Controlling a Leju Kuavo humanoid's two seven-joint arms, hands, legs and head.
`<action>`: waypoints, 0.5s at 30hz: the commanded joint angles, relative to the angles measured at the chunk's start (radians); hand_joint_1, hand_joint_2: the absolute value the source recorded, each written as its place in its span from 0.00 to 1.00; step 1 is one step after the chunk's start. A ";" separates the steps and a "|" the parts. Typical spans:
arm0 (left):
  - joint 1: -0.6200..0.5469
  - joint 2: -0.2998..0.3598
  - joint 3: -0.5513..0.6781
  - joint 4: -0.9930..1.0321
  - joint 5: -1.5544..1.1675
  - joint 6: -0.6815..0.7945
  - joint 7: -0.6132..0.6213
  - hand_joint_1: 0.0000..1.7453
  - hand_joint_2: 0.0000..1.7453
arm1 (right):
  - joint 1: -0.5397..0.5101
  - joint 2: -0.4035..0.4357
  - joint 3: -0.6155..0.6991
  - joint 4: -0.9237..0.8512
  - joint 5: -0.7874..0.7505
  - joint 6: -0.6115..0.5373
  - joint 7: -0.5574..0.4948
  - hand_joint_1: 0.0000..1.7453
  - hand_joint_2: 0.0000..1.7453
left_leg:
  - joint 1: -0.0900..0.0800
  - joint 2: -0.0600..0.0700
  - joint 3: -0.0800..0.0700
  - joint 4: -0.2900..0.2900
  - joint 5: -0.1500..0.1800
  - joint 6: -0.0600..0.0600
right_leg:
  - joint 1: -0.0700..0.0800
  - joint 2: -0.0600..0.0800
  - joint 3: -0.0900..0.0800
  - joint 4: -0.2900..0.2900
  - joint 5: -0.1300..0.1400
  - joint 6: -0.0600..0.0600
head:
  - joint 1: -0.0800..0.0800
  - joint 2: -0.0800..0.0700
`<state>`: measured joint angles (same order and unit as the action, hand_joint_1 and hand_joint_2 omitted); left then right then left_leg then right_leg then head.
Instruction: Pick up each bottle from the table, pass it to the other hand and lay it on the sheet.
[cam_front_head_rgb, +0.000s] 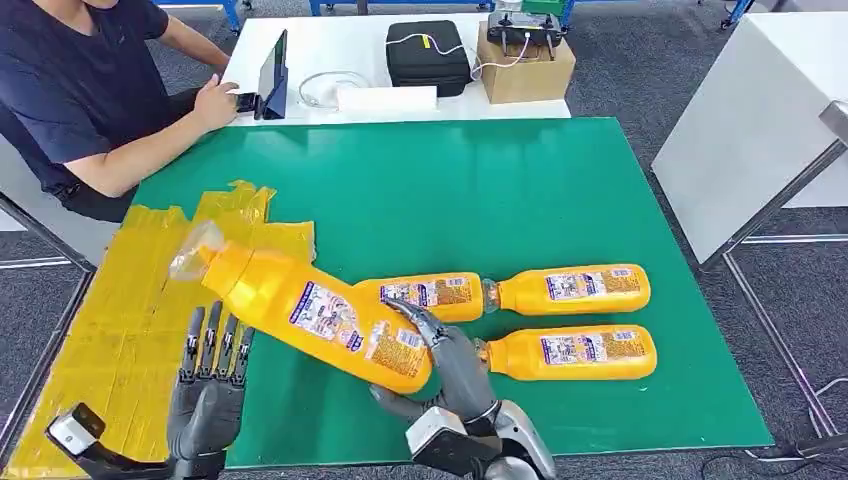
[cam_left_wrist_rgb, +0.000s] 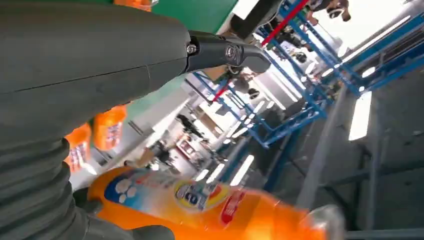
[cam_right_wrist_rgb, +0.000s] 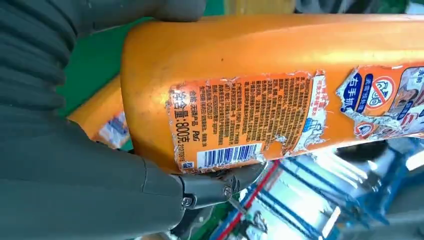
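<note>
Nearest, the robot's right hand (cam_front_head_rgb: 445, 365) is clamping its dark fingers around the base end of a large orange plastic bottle with a printed label (cam_front_head_rgb: 315, 312), holding it off the green counter (cam_front_head_rgb: 480, 190) with its clear cap end tilted up and to the left. That slant is carrying the neck out toward the left hand (cam_front_head_rgb: 207, 385), apparently so the other hand can take hold nearer the cap. The left hand is standing upright at the near left, fingers apart and extended, gripping nothing, just short of the bottle's body; it seems to be waiting for the handover. Beneath and beyond it, the crinkled yellow plastic sheet (cam_front_head_rgb: 130, 300) is covering the left part of the counter, ready to receive the bottle. Farther right, three more orange bottles (cam_front_head_rgb: 570, 350) are lying on their sides close together. At the far left a seated person (cam_front_head_rgb: 90, 90) is resting a hand beside a tablet (cam_front_head_rgb: 272, 75).
</note>
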<state>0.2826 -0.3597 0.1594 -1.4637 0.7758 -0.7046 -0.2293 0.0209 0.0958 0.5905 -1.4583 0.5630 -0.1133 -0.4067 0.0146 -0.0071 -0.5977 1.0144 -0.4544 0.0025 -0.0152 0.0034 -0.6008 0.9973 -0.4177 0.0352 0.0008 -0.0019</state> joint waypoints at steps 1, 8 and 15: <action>0.019 0.011 -0.112 -0.033 -0.133 0.042 -0.073 0.00 1.00 | -0.048 0.042 0.100 0.186 0.040 0.016 0.028 1.00 1.00 | 0.000 0.002 0.002 -0.001 -0.001 0.000 | 0.000 0.001 0.002 -0.001 0.000 -0.001 | 0.000 0.000; 0.019 0.011 -0.112 -0.033 -0.133 0.042 -0.073 0.00 1.00 | -0.048 0.042 0.100 0.186 0.040 0.016 0.028 1.00 1.00 | 0.000 0.001 0.002 -0.001 0.000 0.000 | 0.000 0.001 0.001 -0.001 0.000 -0.001 | -0.001 0.000; 0.019 0.014 -0.129 -0.040 -0.190 0.065 -0.108 0.00 1.00 | -0.050 0.050 0.113 0.211 0.054 0.018 0.036 1.00 1.00 | 0.001 0.002 0.003 -0.001 -0.001 0.000 | 0.001 0.001 0.003 -0.001 0.000 -0.001 | 0.000 0.000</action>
<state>0.3067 -0.3632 0.0584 -1.5045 0.6130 -0.6576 -0.3204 0.0066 0.1392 0.6630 -1.3424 0.6096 -0.0969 -0.3781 0.0145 -0.0071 -0.5980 1.0144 -0.4545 0.0025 -0.0154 0.0034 -0.6009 0.9973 -0.4177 0.0352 0.0004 -0.0019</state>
